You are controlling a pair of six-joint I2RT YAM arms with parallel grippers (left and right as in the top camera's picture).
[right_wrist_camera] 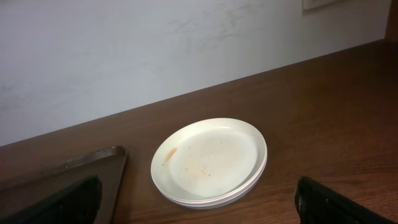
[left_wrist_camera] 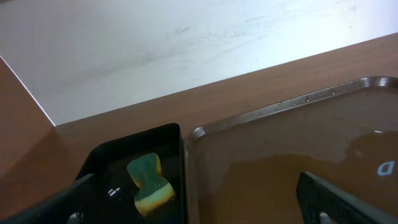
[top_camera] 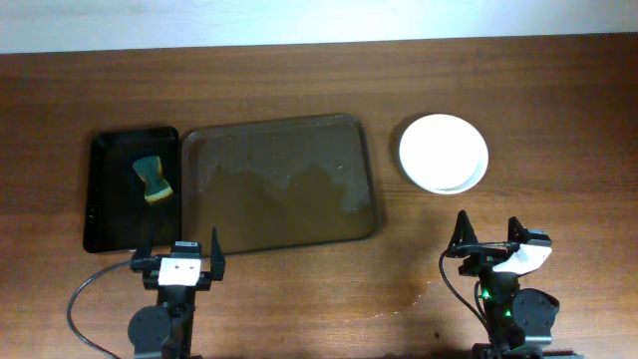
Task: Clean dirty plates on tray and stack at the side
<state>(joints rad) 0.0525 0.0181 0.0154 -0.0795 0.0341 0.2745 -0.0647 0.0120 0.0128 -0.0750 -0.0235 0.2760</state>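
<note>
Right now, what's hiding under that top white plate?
The rim of another white plate peeks out beneath the top plate, and the stack sits on the table. How many plates lie below, and what their faces look like, is covered.

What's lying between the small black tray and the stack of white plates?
Only the large brown tray, then bare table; the overhead view shows it.

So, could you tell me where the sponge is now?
In the overhead view, the sponge lies in the small black tray on the left, beside the big brown tray.
</note>
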